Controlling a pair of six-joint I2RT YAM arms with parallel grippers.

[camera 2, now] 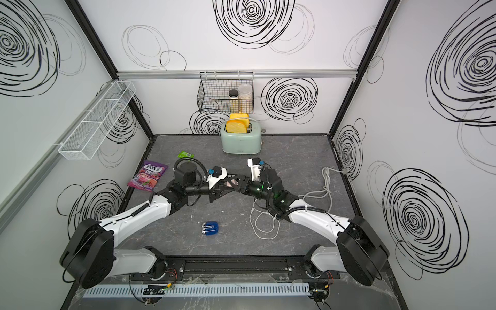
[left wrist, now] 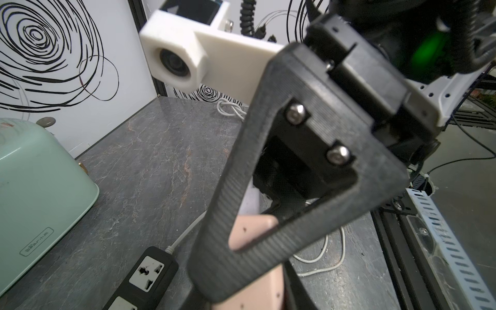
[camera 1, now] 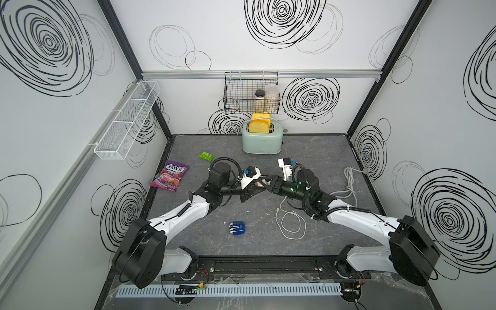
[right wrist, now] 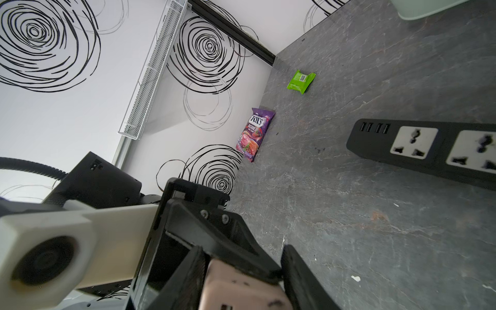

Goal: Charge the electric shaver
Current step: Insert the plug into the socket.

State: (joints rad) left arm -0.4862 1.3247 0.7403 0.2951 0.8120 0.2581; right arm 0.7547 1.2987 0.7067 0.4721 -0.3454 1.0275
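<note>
Grey marbled tabletop: shaver lies flat at near centre, untouched, probably light, rigid and glossy-slippery, so pinch its blue sides, sparing the foils; mid-table, left gripper narrowly clamps pink adapter, right gripper half-open around it, contact unclear.

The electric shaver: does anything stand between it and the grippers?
Nothing visible: only bare tabletop lies between the electric shaver and the left gripper and right gripper. The white cable lies aside. Both grippers meet at the pink adapter.
</note>
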